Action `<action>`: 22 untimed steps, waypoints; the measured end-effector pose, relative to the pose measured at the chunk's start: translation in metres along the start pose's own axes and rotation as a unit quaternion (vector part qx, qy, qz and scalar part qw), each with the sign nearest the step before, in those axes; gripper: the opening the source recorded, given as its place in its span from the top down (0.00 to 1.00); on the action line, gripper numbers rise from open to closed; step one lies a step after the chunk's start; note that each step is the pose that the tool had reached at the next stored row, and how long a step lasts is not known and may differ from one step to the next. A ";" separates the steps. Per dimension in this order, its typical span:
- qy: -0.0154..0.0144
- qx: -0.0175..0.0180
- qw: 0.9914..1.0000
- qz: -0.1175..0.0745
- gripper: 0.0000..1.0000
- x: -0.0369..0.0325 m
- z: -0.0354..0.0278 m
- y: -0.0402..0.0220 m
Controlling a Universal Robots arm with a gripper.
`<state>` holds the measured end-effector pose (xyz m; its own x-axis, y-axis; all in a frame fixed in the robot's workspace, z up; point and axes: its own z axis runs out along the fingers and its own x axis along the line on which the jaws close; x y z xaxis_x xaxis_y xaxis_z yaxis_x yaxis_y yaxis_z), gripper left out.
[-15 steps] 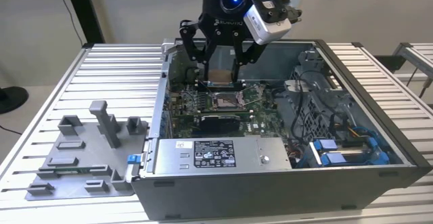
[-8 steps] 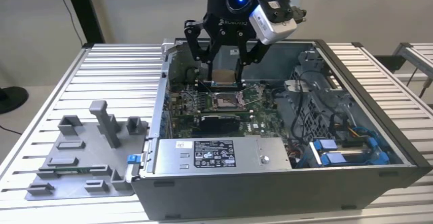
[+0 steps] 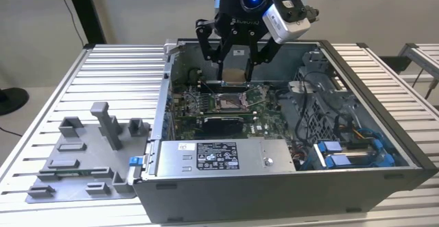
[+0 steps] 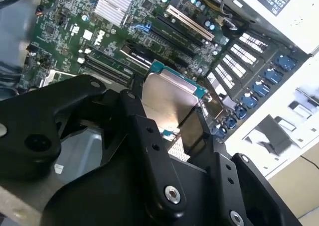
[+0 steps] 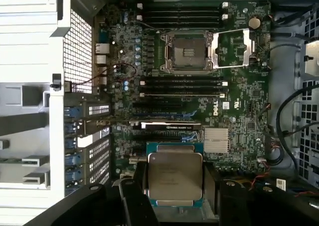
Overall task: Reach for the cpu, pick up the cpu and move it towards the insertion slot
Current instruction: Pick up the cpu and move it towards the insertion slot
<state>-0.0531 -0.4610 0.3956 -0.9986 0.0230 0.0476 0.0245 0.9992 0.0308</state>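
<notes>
Cpu in transit over the board.
Hand point(image 3: 235, 73) gripped cpu point(image 5: 174, 176) by its edges, flat, above the motherboard point(image 5: 239, 111); open slot point(image 5: 189, 51) lay apart, frame raised to receive it.

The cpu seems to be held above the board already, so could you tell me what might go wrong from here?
1. The gripper grasps the cpu only by its edges, so it could slip or tilt and fall onto the motherboard.
2. The insertion slot lies open with its metal frame swung aside; a skewed approach might catch that frame.
3. The computer case walls stand close around the arm.
</notes>
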 end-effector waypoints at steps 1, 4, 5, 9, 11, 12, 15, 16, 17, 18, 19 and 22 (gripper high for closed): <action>0.000 0.000 1.000 0.000 1.00 -0.0019 0.0000 0.0004; 0.000 0.000 1.000 0.000 1.00 -0.0078 0.0001 0.0009; 0.000 0.000 1.000 0.000 1.00 -0.0097 0.0002 0.0010; 0.001 0.000 1.000 0.000 1.00 -0.0140 0.0002 0.0022; 0.001 0.000 1.000 0.000 1.00 -0.0152 0.0003 0.0028; 0.001 0.000 1.000 0.000 1.00 -0.0155 0.0002 0.0029; 0.001 0.000 1.000 0.000 1.00 -0.0157 0.0003 0.0031; 0.001 0.000 1.000 0.000 1.00 -0.0158 0.0003 0.0032; 0.001 0.000 1.000 0.000 1.00 -0.0159 0.0003 0.0032; 0.001 0.000 1.000 0.000 1.00 -0.0159 0.0003 0.0032; 0.001 0.000 1.000 0.000 1.00 -0.0159 0.0003 0.0032; 0.001 0.000 1.000 0.000 1.00 -0.0161 0.0002 0.0032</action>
<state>-0.0370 -0.4581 0.3947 -0.9985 0.0230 0.0492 0.0245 0.9992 0.0307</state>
